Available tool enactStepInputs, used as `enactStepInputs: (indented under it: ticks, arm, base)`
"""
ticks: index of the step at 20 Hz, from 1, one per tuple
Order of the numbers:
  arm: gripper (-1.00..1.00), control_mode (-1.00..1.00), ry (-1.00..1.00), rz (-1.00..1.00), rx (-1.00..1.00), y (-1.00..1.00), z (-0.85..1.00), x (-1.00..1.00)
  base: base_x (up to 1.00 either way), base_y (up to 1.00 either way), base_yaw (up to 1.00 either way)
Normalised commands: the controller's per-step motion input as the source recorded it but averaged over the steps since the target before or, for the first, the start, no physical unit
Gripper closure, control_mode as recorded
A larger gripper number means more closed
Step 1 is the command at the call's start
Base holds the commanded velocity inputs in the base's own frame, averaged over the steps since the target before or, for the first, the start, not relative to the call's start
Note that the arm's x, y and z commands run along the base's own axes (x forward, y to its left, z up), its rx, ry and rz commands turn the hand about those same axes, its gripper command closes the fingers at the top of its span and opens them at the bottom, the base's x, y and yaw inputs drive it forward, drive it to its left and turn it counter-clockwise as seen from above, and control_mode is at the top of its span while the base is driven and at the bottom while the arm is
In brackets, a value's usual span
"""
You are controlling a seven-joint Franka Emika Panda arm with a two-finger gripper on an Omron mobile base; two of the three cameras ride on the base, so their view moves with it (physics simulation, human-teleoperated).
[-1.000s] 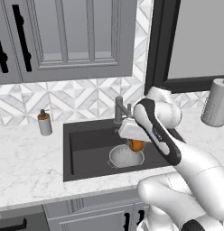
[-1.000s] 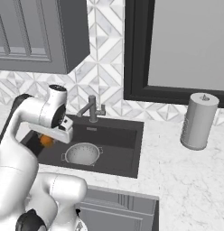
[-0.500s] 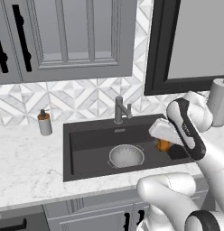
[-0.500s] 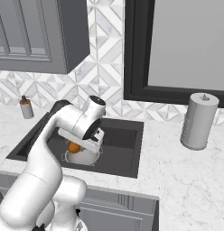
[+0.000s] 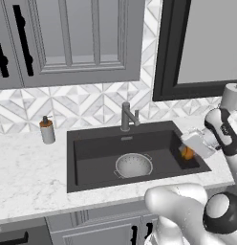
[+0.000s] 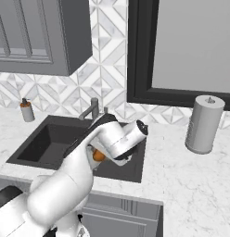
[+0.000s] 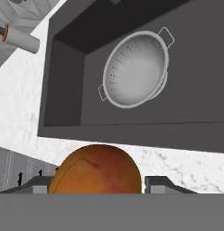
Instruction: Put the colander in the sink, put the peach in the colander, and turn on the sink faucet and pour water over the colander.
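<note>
One peach (image 7: 96,170) sits pinched between my gripper's (image 7: 98,182) two fingers, whose tips flank it on either side in the hand view. From the left base view I see the gripper (image 5: 191,149) over the right rim of the sink (image 5: 91,177), with the peach (image 5: 187,153) showing orange beneath the hand. The colander (image 5: 134,165) rests upright on the sink floor near its centre, apart from all four walls, its bowl unoccupied. I see bare basin floor all round the colander (image 7: 135,68). The faucet (image 5: 127,116) stands at the sink's back edge, behind the colander. A soap bottle (image 5: 46,130) stands on the counter (image 5: 25,172) left of the sink, well apart from its rim.
</note>
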Motion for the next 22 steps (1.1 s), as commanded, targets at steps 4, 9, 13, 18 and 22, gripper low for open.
enactStepInputs:
  ticks: [4, 9, 13, 18, 22]
  arm:
    - [1.0, -1.0, 0.0, 0.13, 0.21, -0.02, -0.06, 0.92]
    - [1.0, -1.0, 0.0, 0.12, 0.09, 0.01, -0.19, 0.75]
    - [1.0, -1.0, 0.0, 0.1, 0.0, 0.19, -0.51, 0.52]
    - [1.0, -1.0, 0.0, 0.09, 0.0, 0.38, -0.45, 0.37]
    - [1.0, -1.0, 0.0, 0.05, 0.02, 0.31, -0.37, 0.11]
  base:
    - [0.0, 0.0, 0.0]
    - [0.0, 0.0, 0.0]
    - [0.0, 0.0, 0.0]
    - [0.0, 0.0, 0.0]
    - [0.0, 0.0, 0.0]
